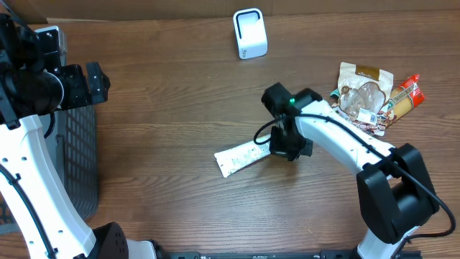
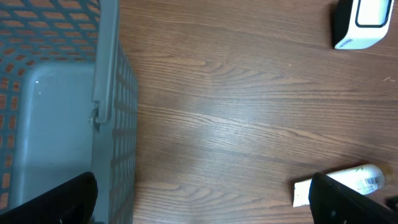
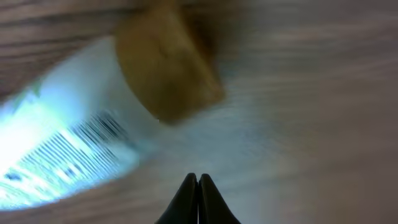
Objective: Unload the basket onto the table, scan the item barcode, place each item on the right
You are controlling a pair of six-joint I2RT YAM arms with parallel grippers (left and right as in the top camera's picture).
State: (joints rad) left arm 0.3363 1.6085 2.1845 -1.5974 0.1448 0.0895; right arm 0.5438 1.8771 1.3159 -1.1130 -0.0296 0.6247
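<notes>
- Tube point(image 1: 241, 157) lies flat mid-worktop, barcode showing; the right gripper point(image 3: 198, 180) sits at its brown cap point(image 3: 168, 68), jaws shut, empty.
- Left gripper point(image 1: 93, 80) jaws gape wide over the basket point(image 1: 75, 158).
- Scanner point(image 1: 250, 33) stands well apart.

A white tube point(image 1: 241, 157) lies slanted on the table point(image 1: 165, 86), nearer the front edge, with the right gripper point(image 1: 287, 150) over its right end. A white scanner point(image 1: 250, 34) stands by the back edge, snack packets point(image 1: 368, 97) by the right edge, and a grey basket point(image 1: 75, 158) at the left edge.
</notes>
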